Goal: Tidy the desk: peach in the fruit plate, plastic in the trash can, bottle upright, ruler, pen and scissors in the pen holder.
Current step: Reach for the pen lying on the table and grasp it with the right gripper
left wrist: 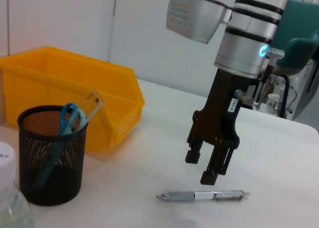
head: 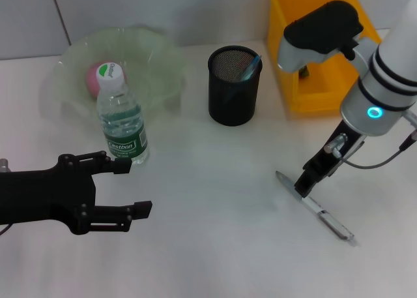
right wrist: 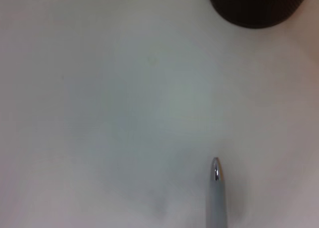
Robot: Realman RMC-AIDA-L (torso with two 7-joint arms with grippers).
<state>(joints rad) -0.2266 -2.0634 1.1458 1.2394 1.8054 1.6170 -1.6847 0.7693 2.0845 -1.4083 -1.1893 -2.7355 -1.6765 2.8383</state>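
Observation:
On the white desk (head: 208, 246) at the right lies the silver pen (head: 319, 207) (left wrist: 202, 195) (right wrist: 216, 188). My right gripper (head: 303, 186) (left wrist: 202, 165) hangs open just above it, pointing down, not touching. The black mesh pen holder (head: 234, 86) (left wrist: 50, 153) (right wrist: 256, 6) holds the blue scissors (left wrist: 67, 120) and the ruler (left wrist: 90, 102). To the left the bottle (head: 120, 119) stands upright in front of the green fruit plate (head: 156, 57), which holds the peach (head: 92, 76). Near that bottle my left gripper (head: 133, 187) hovers open and empty. The plastic is out of view.
The yellow trash can (head: 319, 83) (left wrist: 75, 88) stands at the back right, behind my right arm and beside the pen holder. A wall runs along the desk's far edge.

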